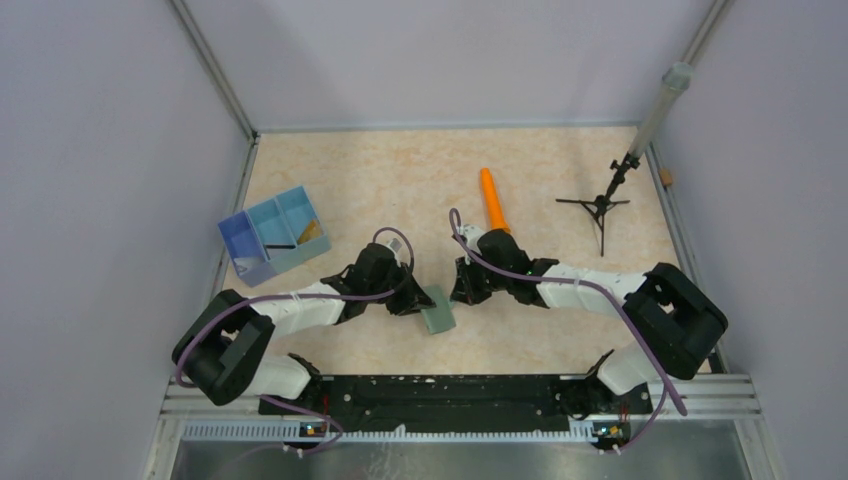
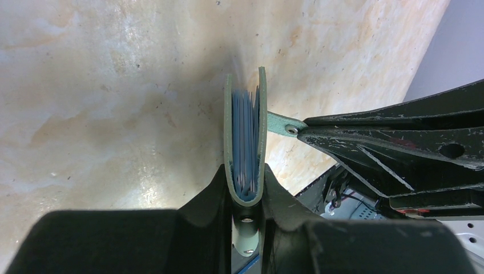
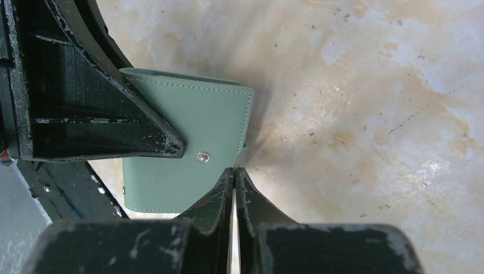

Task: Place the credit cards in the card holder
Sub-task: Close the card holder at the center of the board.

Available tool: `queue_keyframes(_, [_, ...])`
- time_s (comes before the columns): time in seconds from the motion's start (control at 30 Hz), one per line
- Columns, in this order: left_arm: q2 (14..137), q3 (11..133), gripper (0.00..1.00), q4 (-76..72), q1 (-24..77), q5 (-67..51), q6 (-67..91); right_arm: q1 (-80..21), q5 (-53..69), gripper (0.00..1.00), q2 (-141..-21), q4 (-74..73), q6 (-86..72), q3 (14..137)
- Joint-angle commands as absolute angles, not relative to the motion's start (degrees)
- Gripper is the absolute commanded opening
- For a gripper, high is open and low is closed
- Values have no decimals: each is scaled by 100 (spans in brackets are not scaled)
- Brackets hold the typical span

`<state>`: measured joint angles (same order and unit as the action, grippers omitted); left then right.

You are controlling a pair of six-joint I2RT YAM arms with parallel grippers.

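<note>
The grey-green card holder (image 1: 438, 310) is held tilted over the table, and my left gripper (image 1: 414, 300) is shut on its folded spine. In the left wrist view the card holder (image 2: 246, 114) appears edge-on between my left gripper's (image 2: 246, 174) jaws, slightly parted, with pale blue pockets inside. Its closing strap (image 2: 279, 124) sticks out sideways to my right gripper's tips. In the right wrist view my right gripper (image 3: 234, 170) is shut at the card holder's (image 3: 194, 125) edge, pinching that strap. One gold-tan credit card (image 1: 312, 230) leans in the blue tray.
A blue three-compartment tray (image 1: 250, 240) sits at the left. An orange cylinder (image 1: 493, 200) lies behind the right gripper. A small black tripod stand (image 1: 600, 205) stands at the back right. Metal rails and walls edge the table.
</note>
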<state>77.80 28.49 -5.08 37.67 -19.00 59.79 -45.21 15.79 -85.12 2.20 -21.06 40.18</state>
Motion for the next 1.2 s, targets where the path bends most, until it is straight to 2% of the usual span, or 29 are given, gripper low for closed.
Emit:
queue_keyframes(0.0, [7816,3006,0,-500,3784,-1837,5840,-4482,1600,0,-8454,380,-2079,4077])
queue_keyframes(0.33, [7770,2997,0,-492,3779,-1767,5872,-4482,2275,0,-8460,1128,-2450,3805])
queue_keyframes(1.17, [7838,2979,0,-554,3778,-1802,5889,-4545,2310,0,-8813,1719,-2711,3657])
